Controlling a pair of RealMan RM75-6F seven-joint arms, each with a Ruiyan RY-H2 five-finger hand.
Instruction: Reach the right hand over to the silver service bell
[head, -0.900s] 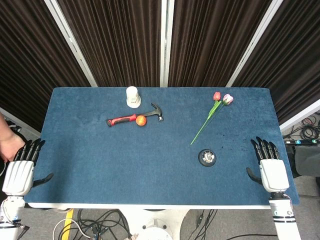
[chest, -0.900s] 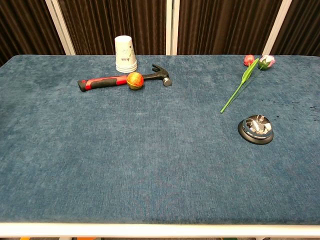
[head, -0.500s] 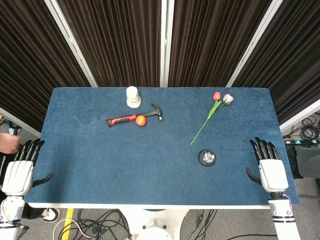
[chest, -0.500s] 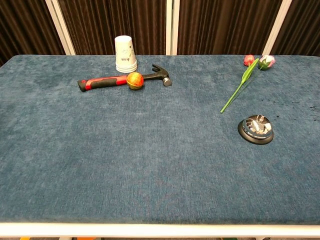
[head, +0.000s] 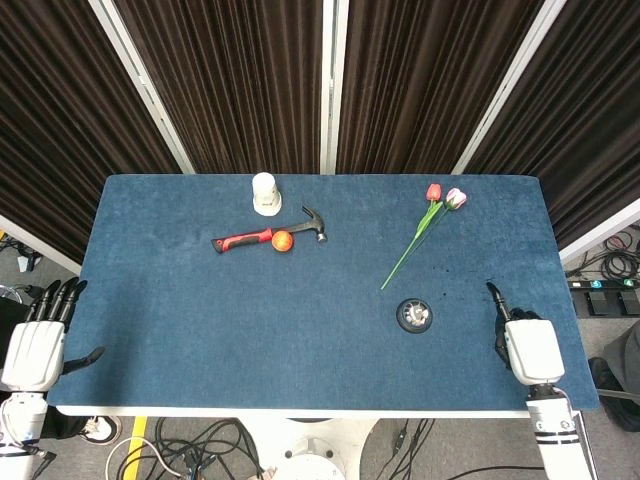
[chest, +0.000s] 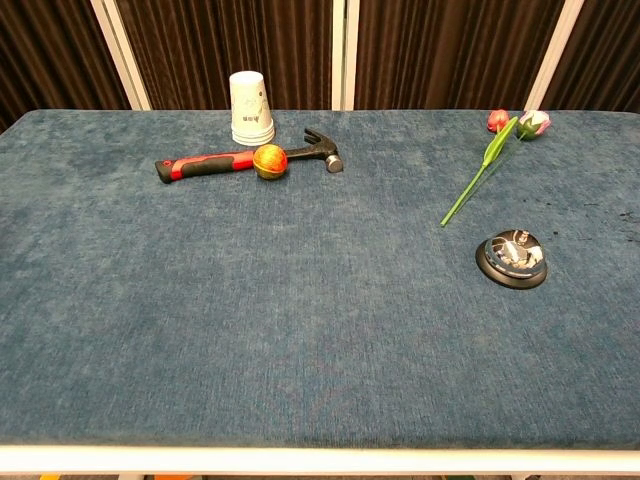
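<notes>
The silver service bell (head: 414, 316) on its black base stands on the blue table, right of centre toward the front; the chest view shows the bell (chest: 512, 258) too. My right hand (head: 523, 343) hovers over the table's front right corner, roughly a hand's length to the right of the bell and apart from it. It is palm down, index finger (head: 496, 308) stretched forward and the others curled, holding nothing. My left hand (head: 36, 342) lies flat with fingers apart just off the table's front left edge, empty. Neither hand shows in the chest view.
At the back left are a red-handled hammer (head: 268, 236), an orange ball (head: 282, 241) against it and an upturned white cup (head: 265, 193). Two tulips on a green stem (head: 420, 236) lie behind the bell. Dark curtains hang behind the table (head: 250, 330).
My right hand has curled its fingers, leaving the index finger pointing, and shifted slightly left, toward the bell. The person's hand seen at the far left has gone. My left hand has not moved.
</notes>
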